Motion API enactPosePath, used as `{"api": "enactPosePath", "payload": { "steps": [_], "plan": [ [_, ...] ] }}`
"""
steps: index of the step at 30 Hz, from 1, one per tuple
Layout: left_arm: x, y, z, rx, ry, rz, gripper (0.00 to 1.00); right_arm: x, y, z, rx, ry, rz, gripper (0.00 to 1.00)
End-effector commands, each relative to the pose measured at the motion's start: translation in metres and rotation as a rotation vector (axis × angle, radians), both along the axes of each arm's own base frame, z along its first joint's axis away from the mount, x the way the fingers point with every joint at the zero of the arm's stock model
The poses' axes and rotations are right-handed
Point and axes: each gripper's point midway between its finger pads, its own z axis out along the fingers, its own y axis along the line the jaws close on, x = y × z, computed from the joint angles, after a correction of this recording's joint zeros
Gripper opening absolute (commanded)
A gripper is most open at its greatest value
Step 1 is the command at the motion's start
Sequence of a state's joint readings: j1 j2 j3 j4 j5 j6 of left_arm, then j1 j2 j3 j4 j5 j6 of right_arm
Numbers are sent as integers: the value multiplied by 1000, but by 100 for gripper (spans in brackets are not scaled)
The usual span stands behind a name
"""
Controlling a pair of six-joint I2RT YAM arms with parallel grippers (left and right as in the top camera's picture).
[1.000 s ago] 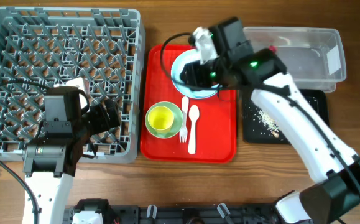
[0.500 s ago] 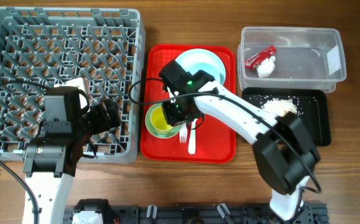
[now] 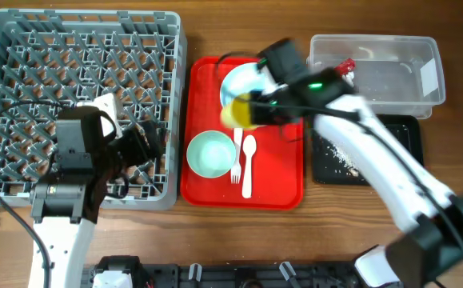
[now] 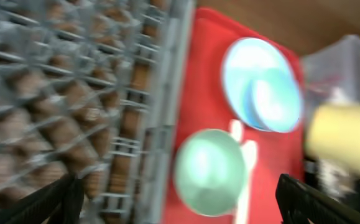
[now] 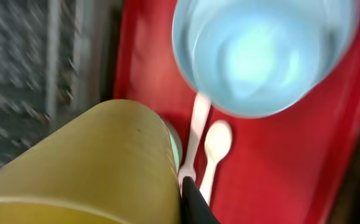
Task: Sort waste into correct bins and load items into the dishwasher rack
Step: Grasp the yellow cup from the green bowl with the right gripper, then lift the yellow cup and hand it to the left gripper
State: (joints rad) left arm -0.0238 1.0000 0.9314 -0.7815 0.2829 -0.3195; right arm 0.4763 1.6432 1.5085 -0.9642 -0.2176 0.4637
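Observation:
My right gripper (image 3: 251, 108) is shut on the small yellow cup (image 3: 237, 112) (image 5: 86, 168) and holds it above the red tray (image 3: 283, 172). The light green bowl (image 3: 211, 154) (image 4: 209, 171) sits empty on the tray, with the white fork (image 3: 236, 156) and spoon (image 3: 248, 164) beside it. The pale blue bowl (image 5: 260, 50) rests on the pale blue plate (image 4: 242, 68) at the tray's far end. My left gripper (image 3: 147, 144) (image 4: 180, 205) is open and empty over the right edge of the grey dishwasher rack (image 3: 79, 72).
The clear tub (image 3: 399, 80) at the back right holds the red wrapper (image 3: 345, 66) and the napkin. The black tray (image 3: 399, 152) in front of it holds beige crumbs (image 3: 341, 154).
My right gripper has taken the yellow cup out of the green bowl and lifted it up and to the right. The left gripper has shifted slightly.

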Motion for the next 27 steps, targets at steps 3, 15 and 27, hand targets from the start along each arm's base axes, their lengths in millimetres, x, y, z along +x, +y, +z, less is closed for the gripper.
{"api": "enactPosePath", "payload": {
  "steps": [3,15,27],
  "plan": [
    [11,-78,33,-454,-3,-299,100,-4,2,37,337,65,101,4],
    [1,-134,118,-775,-267,-881,100,-47,30,136,1011,71,551,4],
    [-11,-157,154,-786,-369,-993,100,-47,30,135,1006,82,540,4]
  ]
}}
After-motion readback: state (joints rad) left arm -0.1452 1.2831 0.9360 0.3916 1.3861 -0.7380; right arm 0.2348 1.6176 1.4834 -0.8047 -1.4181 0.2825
